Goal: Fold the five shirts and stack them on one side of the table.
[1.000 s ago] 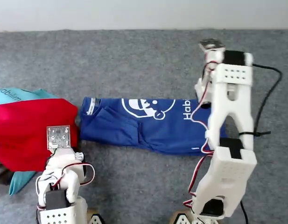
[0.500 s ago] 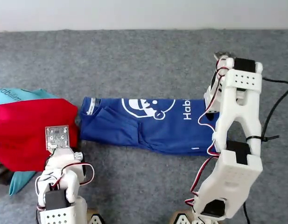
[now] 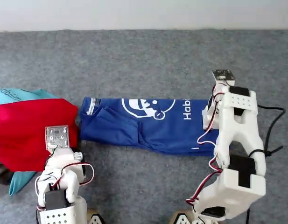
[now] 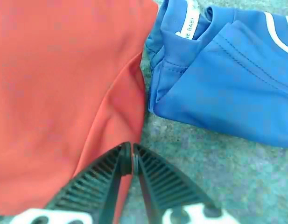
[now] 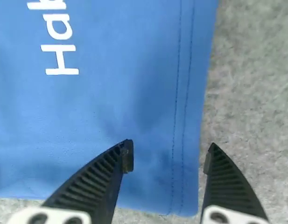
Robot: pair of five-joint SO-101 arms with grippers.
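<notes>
Right pincer (image 5: 169, 156) drew back, released over blue shirt (image 5: 111, 70); left pincer (image 4: 133, 156) clenched over red shirt (image 4: 55, 93).

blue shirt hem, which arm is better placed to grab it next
Right, probably: the right gripper hangs open over the hem of the blue shirt; the left gripper sits shut beside the red shirt, at the collar end.

White lettering (image 3: 186, 112) marks the blue shirt (image 3: 134, 131), dark lettering the teal shirt (image 3: 31, 94).
</notes>
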